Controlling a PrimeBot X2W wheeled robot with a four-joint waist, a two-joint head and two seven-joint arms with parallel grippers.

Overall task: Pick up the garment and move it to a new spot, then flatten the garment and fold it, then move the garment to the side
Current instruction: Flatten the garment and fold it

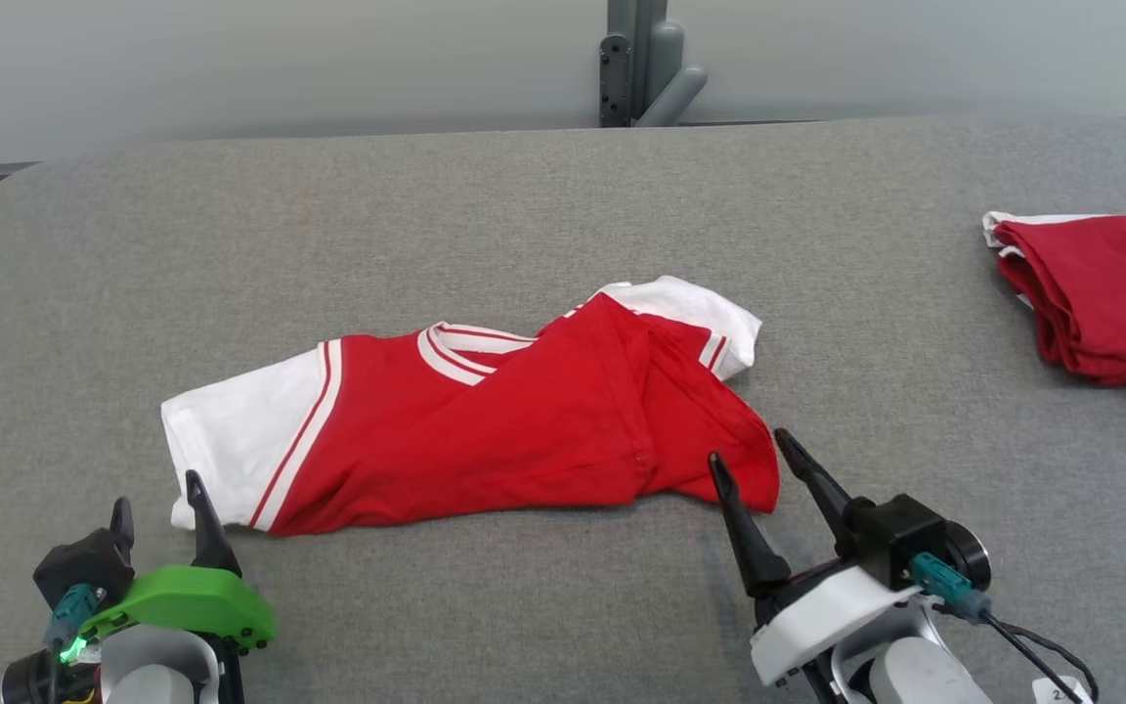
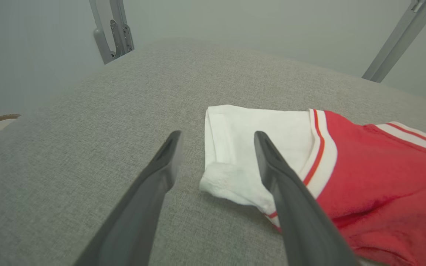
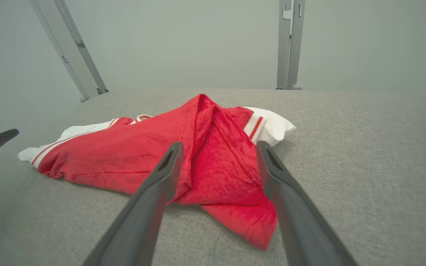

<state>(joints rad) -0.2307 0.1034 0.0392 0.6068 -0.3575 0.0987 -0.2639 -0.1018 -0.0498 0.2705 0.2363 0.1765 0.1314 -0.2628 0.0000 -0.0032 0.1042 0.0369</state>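
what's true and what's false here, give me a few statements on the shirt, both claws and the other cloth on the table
1. The shirt lies rumpled on the grey table. True.
2. The left claw is shut on the white sleeve. False: it is open and grips nothing, close by that sleeve.
3. The right claw is open at the shirt's red lower corner. True.
4. The shirt is blue with white sleeves. False: it is red with white sleeves.
5. A second red cloth lies on the robot's left. False: it lies folded at the table's far right.
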